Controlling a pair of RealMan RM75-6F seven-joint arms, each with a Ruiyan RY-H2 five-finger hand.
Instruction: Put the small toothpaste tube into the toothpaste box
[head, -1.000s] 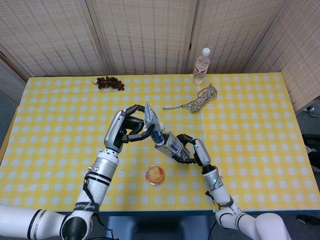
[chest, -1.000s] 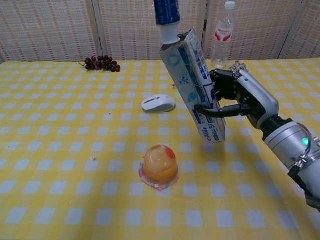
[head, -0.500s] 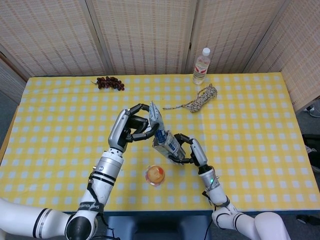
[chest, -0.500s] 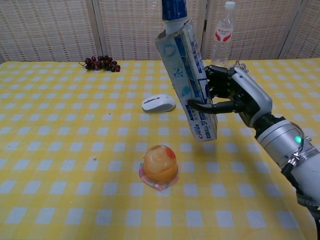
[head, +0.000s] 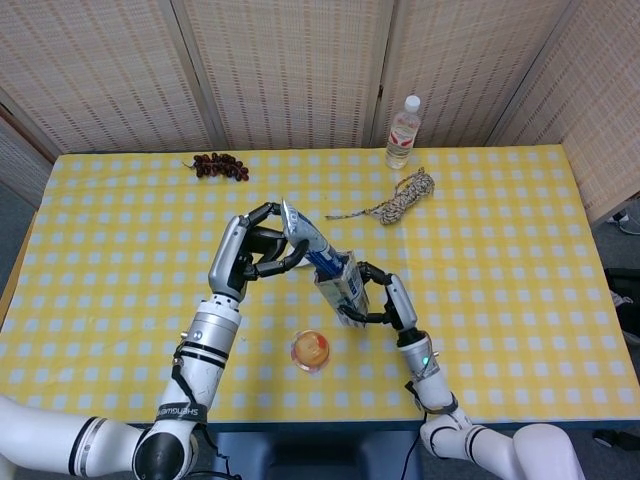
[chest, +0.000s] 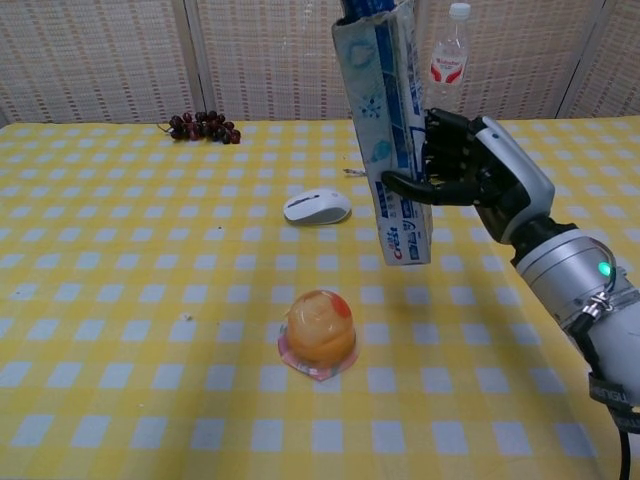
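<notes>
My right hand (chest: 470, 172) grips the blue-and-white toothpaste box (chest: 392, 140) and holds it nearly upright above the table, open end up. From above, the box (head: 343, 290) stands to the left of that right hand (head: 388, 300). My left hand (head: 248, 257) pinches the small blue toothpaste tube (head: 310, 243) near its flat crimped end, slanting it down to the right. The tube's lower end sits in the box's open top. The chest view catches only a blue strip of the tube (chest: 362, 8) at the frame's top edge; the left hand is out of that view.
An orange jelly cup (chest: 320, 332) sits on the yellow checked table (chest: 120, 300) below the box. A white mouse (chest: 317, 206) lies behind it. Grapes (chest: 203, 127) are far left, a water bottle (chest: 447, 65) and a coiled rope (head: 407, 194) far right.
My right hand has tilted the box from a slant to nearly upright and raised it. The tube has slid further into the open top, and my left hand has barely moved.
</notes>
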